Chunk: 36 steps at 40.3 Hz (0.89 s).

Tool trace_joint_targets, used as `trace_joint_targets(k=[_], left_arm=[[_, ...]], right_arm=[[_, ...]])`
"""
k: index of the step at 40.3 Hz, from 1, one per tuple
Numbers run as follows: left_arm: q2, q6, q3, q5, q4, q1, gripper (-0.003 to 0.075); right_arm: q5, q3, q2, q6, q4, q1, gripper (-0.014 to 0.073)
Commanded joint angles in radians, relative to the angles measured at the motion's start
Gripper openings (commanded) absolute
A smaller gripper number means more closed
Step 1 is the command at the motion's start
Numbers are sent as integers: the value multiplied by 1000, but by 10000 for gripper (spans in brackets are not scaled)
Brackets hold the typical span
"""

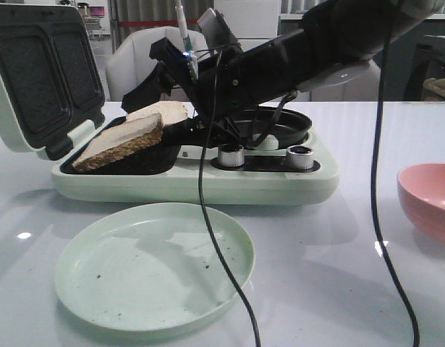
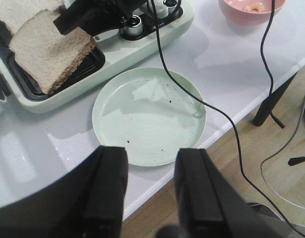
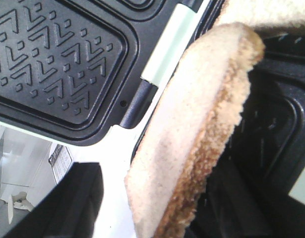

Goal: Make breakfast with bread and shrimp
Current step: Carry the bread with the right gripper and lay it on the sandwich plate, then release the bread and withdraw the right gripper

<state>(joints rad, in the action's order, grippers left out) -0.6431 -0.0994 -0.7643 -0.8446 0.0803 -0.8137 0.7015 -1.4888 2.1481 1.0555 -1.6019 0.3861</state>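
Two bread slices lie in the left well of the open sandwich maker (image 1: 208, 184). The front slice (image 1: 121, 141) (image 2: 45, 49) (image 3: 192, 124) is tilted, its right end raised; the back slice (image 1: 160, 110) lies partly under it. My right gripper (image 1: 168, 129) (image 3: 159, 208) reaches in from the right and straddles the front slice's raised end; it is open, with a gap showing between one finger (image 3: 78, 198) and the bread. My left gripper (image 2: 151, 151) hangs open and empty above the table's front edge. A small pale orange piece (image 2: 252, 7), seemingly the shrimp, lies in the pink bowl (image 2: 226, 10).
An empty pale green plate (image 1: 153, 267) (image 2: 150, 116) sits in front of the sandwich maker. The raised lid (image 1: 34, 72) stands at the left, two metal knobs (image 1: 231, 154) in the middle. The pink bowl (image 1: 428, 199) is at the right. A black cable (image 1: 215, 238) hangs across the plate.
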Motion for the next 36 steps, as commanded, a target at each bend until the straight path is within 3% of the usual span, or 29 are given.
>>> trace_joint_targets(k=[1,9,14,20,29,36], left_arm=[[2,-3,-25,77,11,-7,308],[2,-3,-25,77,14,-7,308],[2,-3,-25,77,14,-7,308],[2,-3,-25,77,14,-7,308],[2,-3,-25,75,30,-7,308],[2,-3,-25,74,33,-7,308]], right_arm=[[68,-34,-68,11,-44,-1,570],[90,-52,-88,9,12,-20,570],[15,-52,-159,-52,180,-20,570],[-27,-52,-276,-252,545,-20,570],[65,-46,-480,-680,1173,-20,570],[123,42,-658,-900,1497,-20,570]])
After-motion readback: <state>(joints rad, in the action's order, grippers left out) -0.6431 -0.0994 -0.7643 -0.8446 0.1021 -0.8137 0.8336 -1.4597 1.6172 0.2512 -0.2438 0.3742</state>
